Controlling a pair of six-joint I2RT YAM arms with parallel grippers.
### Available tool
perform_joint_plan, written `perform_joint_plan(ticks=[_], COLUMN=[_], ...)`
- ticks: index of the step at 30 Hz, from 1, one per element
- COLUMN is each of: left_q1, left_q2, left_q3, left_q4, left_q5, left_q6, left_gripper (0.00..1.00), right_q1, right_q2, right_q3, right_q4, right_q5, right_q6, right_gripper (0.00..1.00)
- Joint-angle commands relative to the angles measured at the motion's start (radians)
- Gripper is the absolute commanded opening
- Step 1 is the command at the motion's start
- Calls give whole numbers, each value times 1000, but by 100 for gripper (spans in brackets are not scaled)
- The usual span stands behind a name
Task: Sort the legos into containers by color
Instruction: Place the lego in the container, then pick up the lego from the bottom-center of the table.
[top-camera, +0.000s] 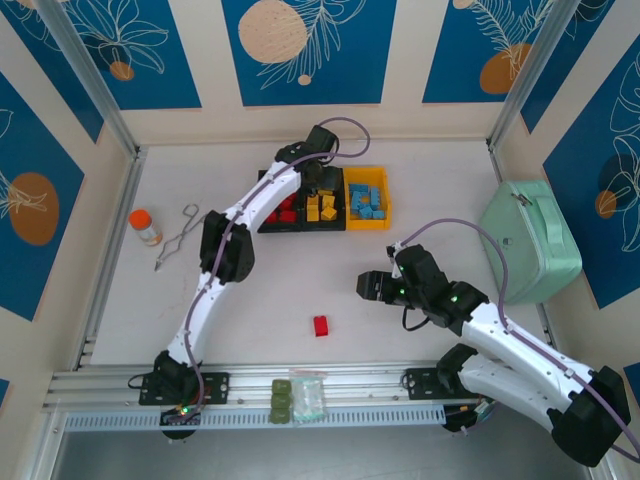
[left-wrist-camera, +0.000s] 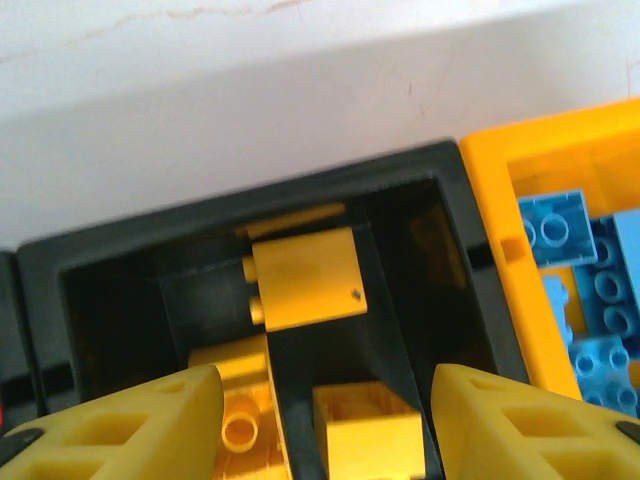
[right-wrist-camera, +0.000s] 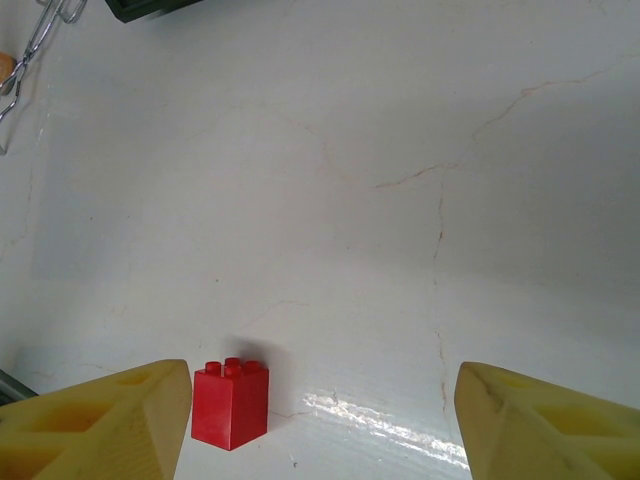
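Up close, the left claw (left-wrist-camera: 325, 392) gapes above yellow legos (left-wrist-camera: 305, 278).

Table (right-wrist-camera: 400, 150): smooth white top with a faint sheen, veined with hairline cracks like stone.
Red lego (right-wrist-camera: 231, 402): hard plastic, lightly glossy.
Black container (left-wrist-camera: 300, 195): shiny moulded plastic.
Yellow container (left-wrist-camera: 490, 180): smooth plastic, duller than the black.
Blue legos (left-wrist-camera: 552, 226): satin plastic.
Right gripper (right-wrist-camera: 322, 370): fingers (right-wrist-camera: 100, 420) of matt, slightly grainy yellow plastic.
Tongs (top-camera: 178, 235): bare bright metal.
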Motion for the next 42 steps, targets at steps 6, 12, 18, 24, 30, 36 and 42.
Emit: perform_joint_plan(ticks=[6, 12, 18, 24, 30, 36, 42], left_q1=[-19, -20, -9, 12, 46, 73, 78], left_q2=[-372, -608, -807, -1011, -1213, -1396, -1522], left_q3=[-355, -686, -981, -1252, -1501, -1702, -1841], left_q4=[95, 192, 249, 286, 276, 259, 268], left_q5=[110, 162, 223, 263, 278, 319, 348], left_q6=[-16, -35, -58, -99, -165, -258, -350], left_gripper=[59, 60, 61, 64, 67, 72, 74], right_q1=[18, 53, 107, 171, 228, 290, 338], right_q2=[29, 71, 157, 268, 398, 559, 705], right_q3=[50, 85, 130, 193, 259, 351, 435], right_q4=[-35, -67, -90, -105, -116, -154, -197], right_q5=[-11, -10, -12, -7, -12, -17, -34], right_q6=[-10, 1, 22, 38, 56, 62, 65], right_gripper=[71, 71, 70, 70, 70, 70, 70])
